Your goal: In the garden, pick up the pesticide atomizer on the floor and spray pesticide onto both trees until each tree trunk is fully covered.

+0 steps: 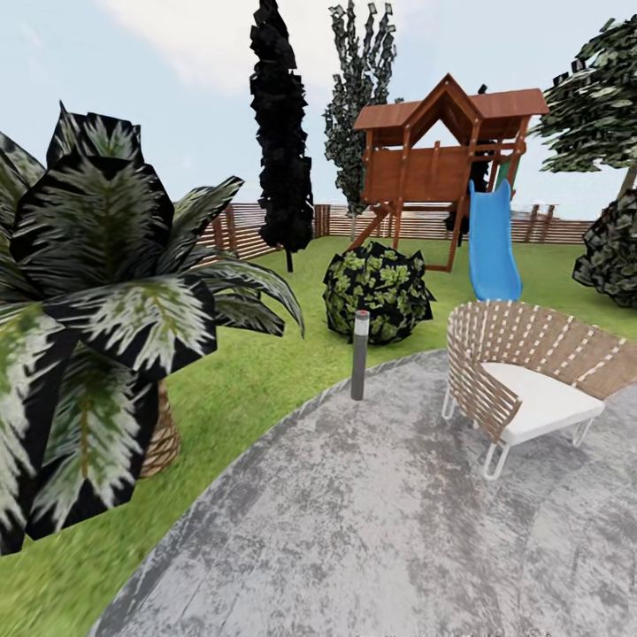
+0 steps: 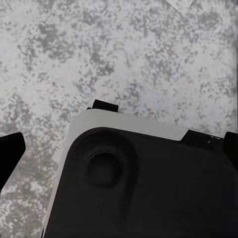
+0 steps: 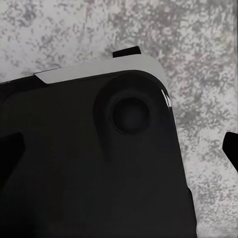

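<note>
Two wrist cams: grey paving (image 2: 148,59) below.

The paved patch (image 1: 372,531) is mottled grey and white, ringed by green lawn (image 1: 257,363). A potted plant (image 1: 97,292) carries dark leaves streaked pale green. The lamp post (image 1: 360,354) is grey. The chair (image 1: 522,372) is tan-and-white woven with a white cushion. The playhouse (image 1: 433,150) is reddish-brown with a blue slide (image 1: 492,239). The fence (image 1: 389,221) is brown.
</note>
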Motion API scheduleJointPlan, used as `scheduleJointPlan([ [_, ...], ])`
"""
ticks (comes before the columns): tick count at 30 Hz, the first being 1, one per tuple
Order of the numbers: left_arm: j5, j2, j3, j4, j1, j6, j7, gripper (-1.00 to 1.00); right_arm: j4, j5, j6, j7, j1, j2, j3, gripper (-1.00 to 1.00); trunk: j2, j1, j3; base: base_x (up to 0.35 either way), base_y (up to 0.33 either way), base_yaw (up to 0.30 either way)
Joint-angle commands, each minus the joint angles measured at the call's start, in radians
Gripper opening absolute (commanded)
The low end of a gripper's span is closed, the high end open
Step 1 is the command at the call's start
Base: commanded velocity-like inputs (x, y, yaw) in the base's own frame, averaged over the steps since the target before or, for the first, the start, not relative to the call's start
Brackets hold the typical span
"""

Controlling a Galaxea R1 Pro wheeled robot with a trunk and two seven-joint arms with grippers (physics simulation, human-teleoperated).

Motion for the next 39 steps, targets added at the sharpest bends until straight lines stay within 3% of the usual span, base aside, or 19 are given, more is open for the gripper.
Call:
scheduleJointPlan([
  [1,0.008,0.0,0.004,0.001,-0.001,-0.002,-0.009,1.0,-0.001,0.0,-0.002,0.0,0.0,0.0,-0.005,1.0,0.0,0.0,-0.001,0.0,0.0,-0.282],
  [9,0.008,0.0,0.005,0.001,-0.001,-0.002,-0.009,1.0,-0.001,0.0,-0.002,0.0,0.0,0.002,-0.004,1.0,0.0,0.0,-0.001,0.0,0.0,-0.275],
  [27,0.007,0.0,0.005,0.001,0.0,-0.002,-0.009,1.0,0.001,0.0,-0.045,0.0,0.0,0.005,-0.003,1.0,0.0,0.0,-0.001,0.0,0.0,-0.036],
  [39,0.007,0.0,0.005,0.001,-0.001,-0.002,-0.009,1.0,0.001,0.0,-0.045,0.0,0.0,0.005,-0.003,1.0,0.0,0.0,-0.001,0.0,0.0,-0.221],
])
